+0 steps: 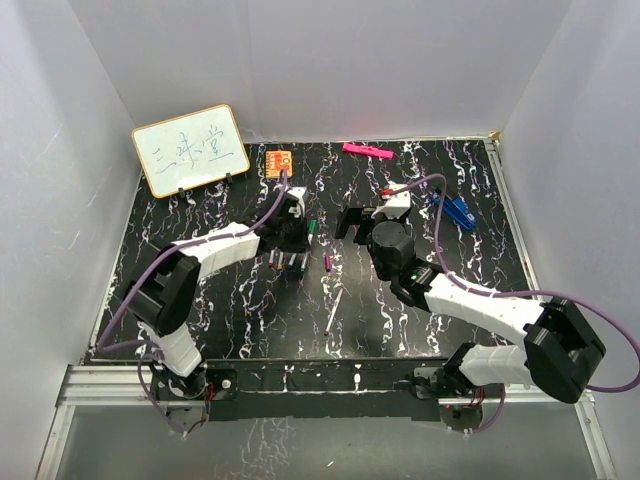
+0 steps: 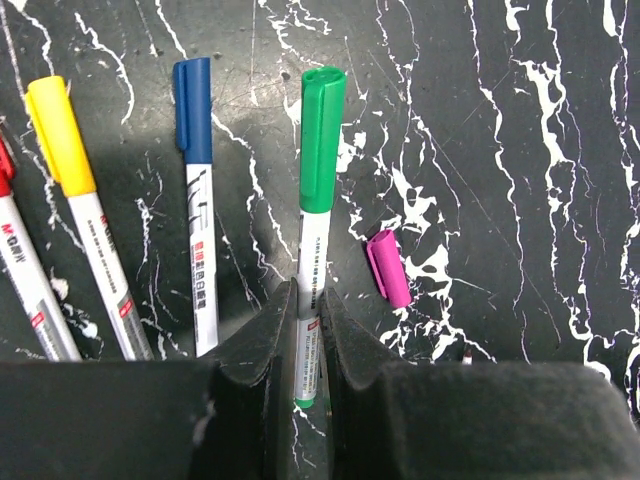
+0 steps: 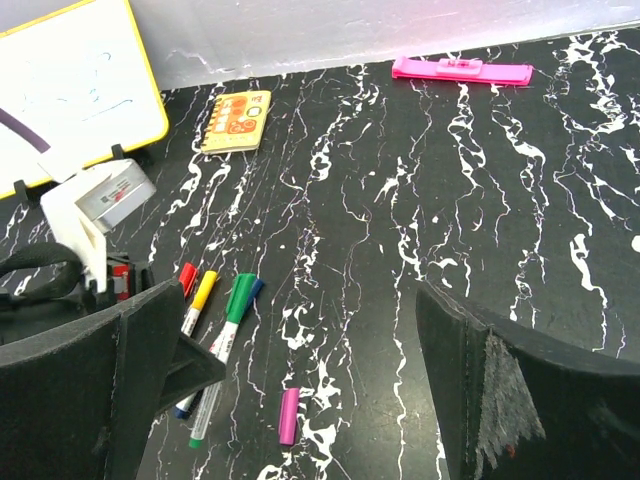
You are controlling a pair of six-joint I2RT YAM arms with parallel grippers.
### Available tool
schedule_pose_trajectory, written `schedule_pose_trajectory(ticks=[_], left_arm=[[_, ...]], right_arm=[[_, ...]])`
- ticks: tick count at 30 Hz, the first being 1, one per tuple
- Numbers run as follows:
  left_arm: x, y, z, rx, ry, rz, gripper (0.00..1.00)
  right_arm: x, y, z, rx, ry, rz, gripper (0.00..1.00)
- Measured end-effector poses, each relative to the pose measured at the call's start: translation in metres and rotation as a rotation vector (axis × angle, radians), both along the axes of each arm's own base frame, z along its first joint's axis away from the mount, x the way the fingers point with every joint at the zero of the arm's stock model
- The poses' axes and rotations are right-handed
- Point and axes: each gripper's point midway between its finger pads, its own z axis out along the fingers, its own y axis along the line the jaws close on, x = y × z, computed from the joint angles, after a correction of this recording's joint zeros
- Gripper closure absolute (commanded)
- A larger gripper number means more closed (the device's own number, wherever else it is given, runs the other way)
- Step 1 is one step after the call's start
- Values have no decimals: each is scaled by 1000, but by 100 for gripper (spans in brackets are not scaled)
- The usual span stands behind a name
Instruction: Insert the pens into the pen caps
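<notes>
The green pen (image 2: 318, 215) is pinched at its bare tail end by your left gripper (image 2: 308, 330), whose dark foam-padded fingers (image 2: 250, 360) are squeezed tight against the white barrel. Its long axis runs straight away from the wrist, with the glossy green cap (image 2: 322, 140) already seated and pointing at the far side of the table (image 2: 500, 150). To its left the blue pen (image 2: 200, 250), yellow pen (image 2: 85, 220) and red pen (image 2: 20, 270) lie capped in a fanned row. Just right of it the stubby purple cap (image 2: 388, 268) lies loose, and the uncapped purple pen (image 1: 334, 308) lies nearer you. Your left arm stretches diagonally to mid-table. Your right gripper (image 3: 315, 340) hovers beside it, its fingers (image 3: 520, 390) spread wide, gripping nothing.
</notes>
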Motion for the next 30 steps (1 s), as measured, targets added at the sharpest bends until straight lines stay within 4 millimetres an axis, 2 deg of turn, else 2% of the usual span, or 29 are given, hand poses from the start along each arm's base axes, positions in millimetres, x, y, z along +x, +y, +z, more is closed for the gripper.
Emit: schedule_pose_trajectory(ticks=[5,11,19,26,30], left_arm=[[0,-4,-11,9,34,-13,100],[-5,0,-29,46,93,-9,99],[3,-5,-32,55,118,6,84],[-1,1,-40,85,146,36,81],[0,1,-40,84,147,44,77]], right_arm=[[0,3,-6,-4,14,12,2],[0,4,-24,-33,66,11,2],[-2,4,-44,-65,137,3,2],[-8,0,-68,-96,221,-9,2],[-16,-2,-89,-121,297,-8,7]])
